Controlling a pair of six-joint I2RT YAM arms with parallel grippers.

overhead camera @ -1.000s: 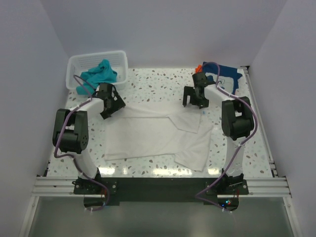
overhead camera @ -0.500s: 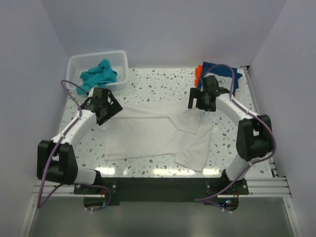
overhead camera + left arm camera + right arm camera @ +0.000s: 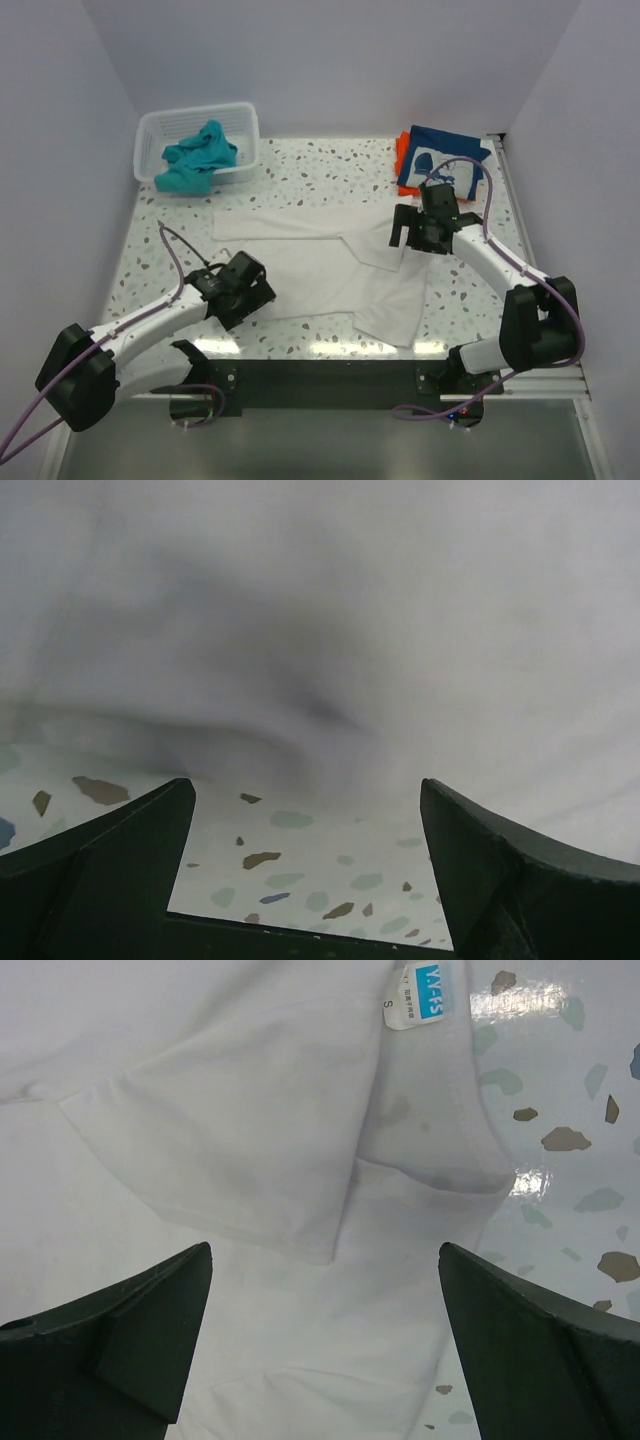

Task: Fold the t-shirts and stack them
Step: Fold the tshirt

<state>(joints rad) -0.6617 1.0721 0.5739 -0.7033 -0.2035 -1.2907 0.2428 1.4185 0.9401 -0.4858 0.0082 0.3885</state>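
L gripper [image 3: 305, 810] spread wide, nothing btwn its fingers [image 3: 110, 850]; it's low over the near-left hem of the white t-shirt [image 3: 320, 270], at the cloth's edge on the speckled table [image 3: 300, 165]; R gripper [image 3: 325, 1260] also wide, empty, above the collar w/ size tag [image 3: 420, 992]; white shirt lies flat mid-table; teal shirt [image 3: 200, 150] in basket [image 3: 150, 130], far left; navy shirt [image 3: 445, 160] on orange one [image 3: 401, 150], far right.

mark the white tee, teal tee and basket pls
white t-shirt [image 3: 310, 275], top view, middle of its body
teal t-shirt [image 3: 203, 152], top view, bunched centre
basket [image 3: 195, 110], top view, far rim
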